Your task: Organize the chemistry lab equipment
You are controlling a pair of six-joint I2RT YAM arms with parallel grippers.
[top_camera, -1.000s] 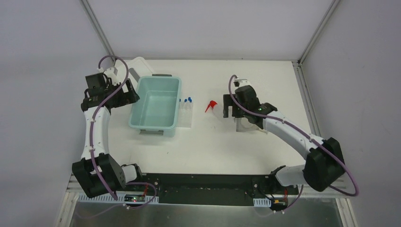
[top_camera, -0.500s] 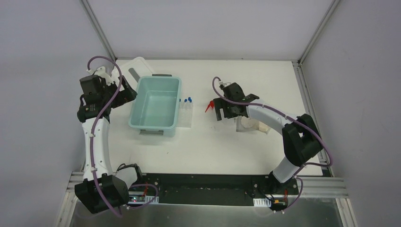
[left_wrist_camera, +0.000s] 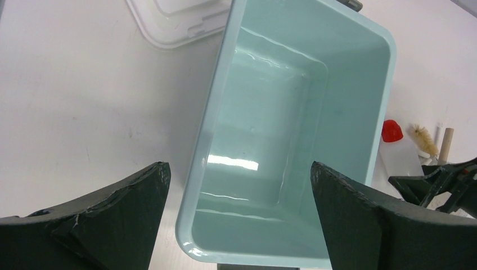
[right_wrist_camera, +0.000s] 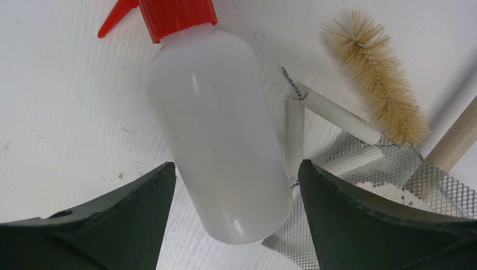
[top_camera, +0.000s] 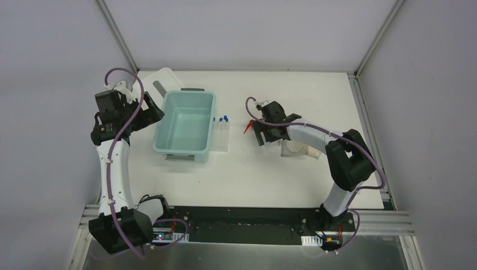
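Right wrist view shows the right gripper (right_wrist_camera: 236, 169) set down over the white squeeze bottle (right_wrist_camera: 219, 124), one finger on each side of its body. The jaws are open and drawing in, with only slight gaps left. Firm contact cannot be confirmed, and the bottle lies on its side on the tabletop (top_camera: 253, 174), not lifted. Compared with a second ago in the top view, the right arm has lowered its gripper onto the bottle. That places the task at the grasping step for this item, in my judgement. The left arm has drawn slightly back toward its own side. The left gripper (left_wrist_camera: 239, 169) hangs fully open above the near rim of the pale teal bin (left_wrist_camera: 211, 129) and holds nothing. The bin's white lid (left_wrist_camera: 180, 17) lies beyond it on the tabletop. The bottle's red spout (right_wrist_camera: 169, 14) points away from the fingers. Crowding the bottle's far side are a bristle brush (right_wrist_camera: 377, 73), a wooden handle (right_wrist_camera: 450, 146), a patch of wire mesh (right_wrist_camera: 394, 180) and white rods (right_wrist_camera: 332, 112) joined by twisted wire. One rod lies just beside the bottle and close to the finger, so it could be caught or dragged as the jaws close. The tube rack (top_camera: 222, 135) with its blue-capped tubes (top_camera: 224, 118) stands against the bin's right side, apart from the bottle.
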